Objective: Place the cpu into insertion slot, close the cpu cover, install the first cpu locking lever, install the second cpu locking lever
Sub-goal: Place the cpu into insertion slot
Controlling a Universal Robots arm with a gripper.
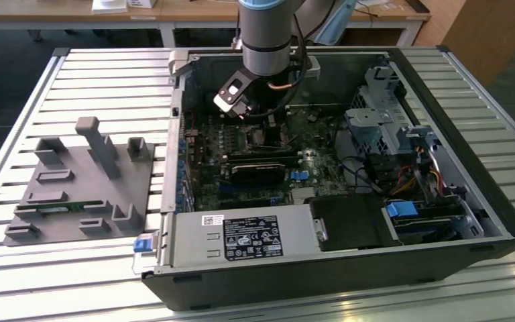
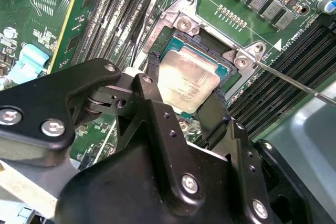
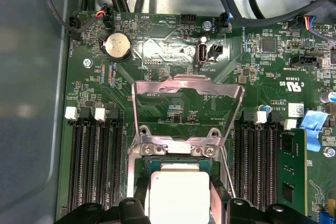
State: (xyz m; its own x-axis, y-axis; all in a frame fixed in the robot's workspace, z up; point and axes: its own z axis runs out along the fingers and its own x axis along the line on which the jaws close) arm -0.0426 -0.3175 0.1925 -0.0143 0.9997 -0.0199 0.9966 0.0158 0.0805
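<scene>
The grey arm (image 1: pixel 265 27) is being held upright, its wrist (image 1: pixel 267 57) being pointed straight down. The black gripper (image 2: pixel 186 83) is being held low, its two fingers (image 2: pixel 151 80) being closed against opposite edges of the cpu (image 2: pixel 188 74)

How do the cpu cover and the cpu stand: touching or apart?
Apart. In the first wrist view the cpu cover stands swung open, green board visible through its window; the cpu lies past the hinge, clear of it.
</scene>
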